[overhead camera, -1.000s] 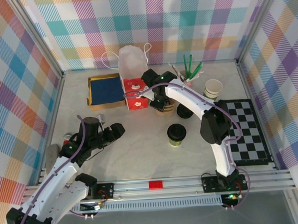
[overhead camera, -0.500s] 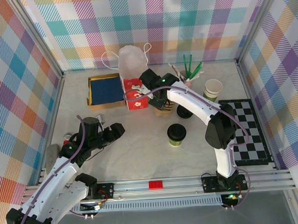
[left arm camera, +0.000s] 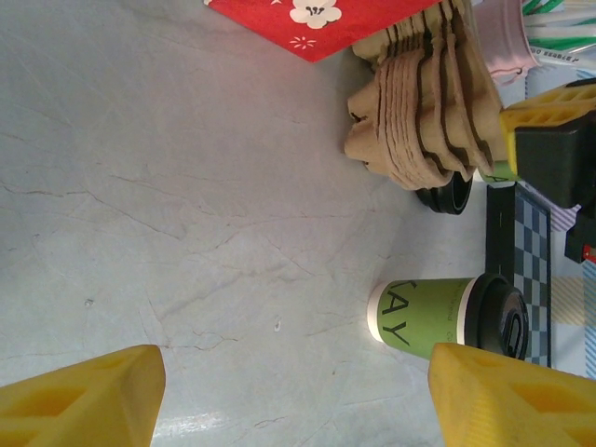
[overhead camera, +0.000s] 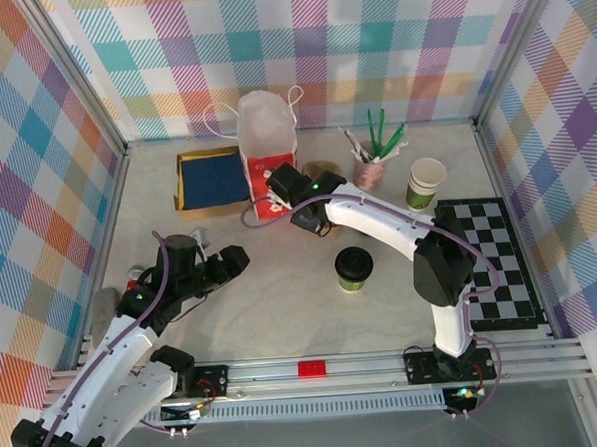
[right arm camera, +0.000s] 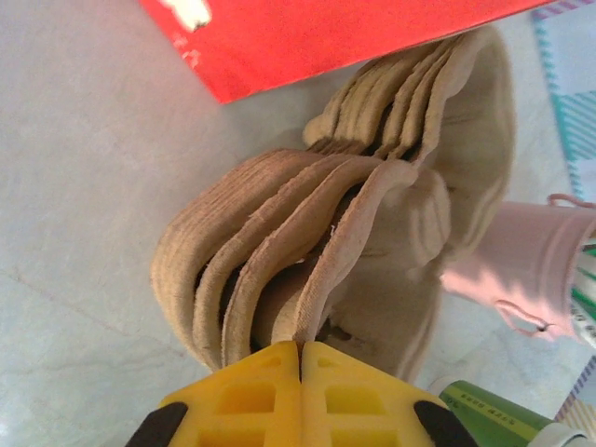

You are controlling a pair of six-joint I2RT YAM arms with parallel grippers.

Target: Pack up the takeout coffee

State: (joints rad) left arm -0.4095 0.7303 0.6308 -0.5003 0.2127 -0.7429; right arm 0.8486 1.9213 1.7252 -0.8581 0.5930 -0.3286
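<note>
I'm hovering my left gripper (left arm camera: 296, 358) wide open over the table (left arm camera: 186, 186) near the coffee cup (left arm camera: 438, 317); my right gripper (right arm camera: 300, 346) is sitting closed right by the cardboard tray stack (right arm camera: 307, 251).

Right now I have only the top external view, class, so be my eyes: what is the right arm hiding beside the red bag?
Observer: A stack of nested pulp cup carriers.
Operator: Open or shut over there?
Observer: The right tool is shut, tips at the stack's rim.
Operator: And on the left side?
Observer: The left tool is open, yellow fingers wide apart, aimed toward the takeout coffee.
</note>
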